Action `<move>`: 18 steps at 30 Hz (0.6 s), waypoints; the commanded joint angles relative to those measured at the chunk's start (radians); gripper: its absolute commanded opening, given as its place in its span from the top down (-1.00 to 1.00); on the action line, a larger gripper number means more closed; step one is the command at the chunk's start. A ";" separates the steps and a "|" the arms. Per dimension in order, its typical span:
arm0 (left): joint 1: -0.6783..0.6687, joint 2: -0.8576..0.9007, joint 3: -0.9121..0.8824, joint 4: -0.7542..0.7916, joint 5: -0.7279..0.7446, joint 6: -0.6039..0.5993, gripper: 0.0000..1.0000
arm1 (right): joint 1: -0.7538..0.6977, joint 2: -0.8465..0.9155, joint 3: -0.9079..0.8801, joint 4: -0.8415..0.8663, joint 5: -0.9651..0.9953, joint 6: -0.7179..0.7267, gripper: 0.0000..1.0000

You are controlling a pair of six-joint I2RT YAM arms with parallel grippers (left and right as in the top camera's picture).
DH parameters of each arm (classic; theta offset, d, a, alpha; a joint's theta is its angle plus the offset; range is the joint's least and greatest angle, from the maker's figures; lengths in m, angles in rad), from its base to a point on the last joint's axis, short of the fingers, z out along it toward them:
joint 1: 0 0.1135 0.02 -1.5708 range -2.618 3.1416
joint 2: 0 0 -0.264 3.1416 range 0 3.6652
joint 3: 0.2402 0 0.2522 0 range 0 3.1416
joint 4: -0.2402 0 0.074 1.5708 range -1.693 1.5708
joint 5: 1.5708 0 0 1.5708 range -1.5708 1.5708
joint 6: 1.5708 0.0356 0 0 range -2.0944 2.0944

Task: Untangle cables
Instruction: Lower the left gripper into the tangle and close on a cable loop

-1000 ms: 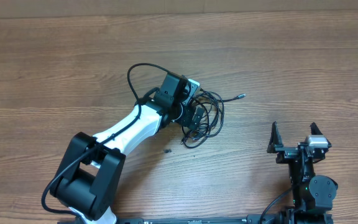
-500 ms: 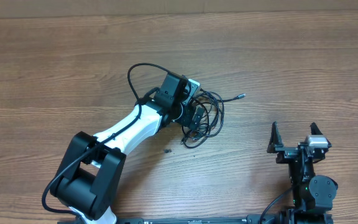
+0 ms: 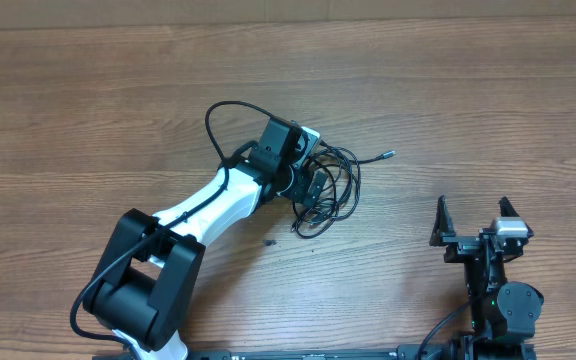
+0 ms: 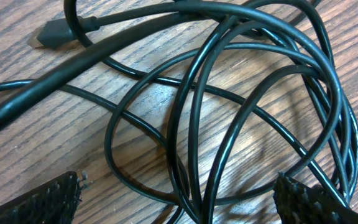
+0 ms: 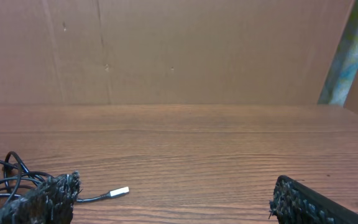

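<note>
The cables (image 3: 335,188) lie in one knotted heap near the middle of the wooden table (image 3: 488,90), a little right of centre, with a single plug end (image 3: 389,154) trailing out to the right. Judging by this, the untangling has barely begun. No cord has been drawn free or laid apart from the others. In the left wrist view, the loops (image 4: 337,106) cross over and under one another in several places. All of the separating is left to do.

The left arm reaches out from the near left corner, stretched diagonally toward the far right. Its wrist is bent down so that the left gripper (image 3: 311,186) sits right over the heap. Its jaws stand wide open, with one finger at either side of the loops, and they hold nothing.

The right arm is folded back at the near right edge, well apart from the cords. The right gripper (image 3: 473,216) is level and points toward the far side. It is also wide open and empty. From its wrist camera only the loose plug (image 5: 120,191) and the rim of the heap show at the left.
</note>
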 commanded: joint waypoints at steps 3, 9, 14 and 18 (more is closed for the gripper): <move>-0.006 0.017 0.024 0.002 -0.011 -0.014 -0.90 | -0.002 0.001 -0.010 0.005 -0.008 -0.004 -1.00; -0.006 0.017 0.024 0.001 -0.011 -0.013 -0.35 | -0.002 0.001 -0.010 0.005 -0.008 -0.004 -1.00; -0.006 0.023 0.024 0.002 -0.011 -0.010 -0.24 | -0.002 0.001 -0.010 0.005 -0.008 -0.005 -1.00; -0.006 0.032 0.024 0.007 -0.011 -0.010 -0.21 | -0.002 0.001 -0.010 0.005 -0.008 -0.004 -1.00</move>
